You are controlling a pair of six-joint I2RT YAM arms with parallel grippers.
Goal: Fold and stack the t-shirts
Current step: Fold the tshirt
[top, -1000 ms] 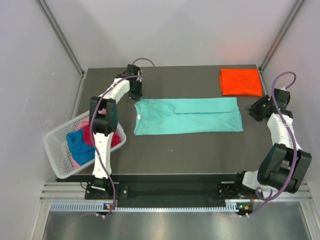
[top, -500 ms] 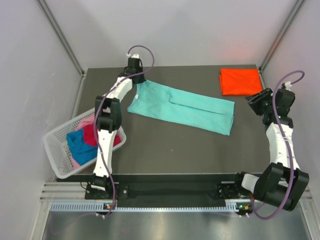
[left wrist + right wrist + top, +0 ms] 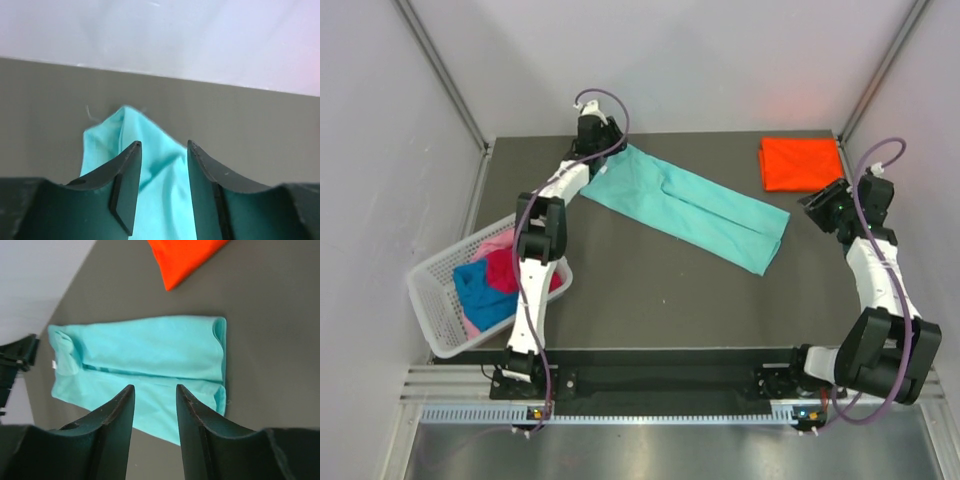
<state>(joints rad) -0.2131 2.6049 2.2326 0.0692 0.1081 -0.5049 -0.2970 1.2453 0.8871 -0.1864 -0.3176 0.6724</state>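
A teal t-shirt, folded into a long strip, lies slanted across the table from far left to middle right. My left gripper hovers over its far-left end; in the left wrist view the gripper is open, with the teal cloth lying loose under and between the jaws. Off the shirt's right end my right gripper is open and holds nothing; its wrist view looks past its fingertips at the teal t-shirt. A folded orange t-shirt lies at the far right corner.
A white lattice basket hangs over the table's left edge, holding a blue, a magenta-red and a pink t-shirt. Grey walls close in the table at the back and sides.
The left gripper pulled the teal shirt's left end toward the far edge, turning the strip diagonal, then opened and let it go. The right arm shifted slightly.
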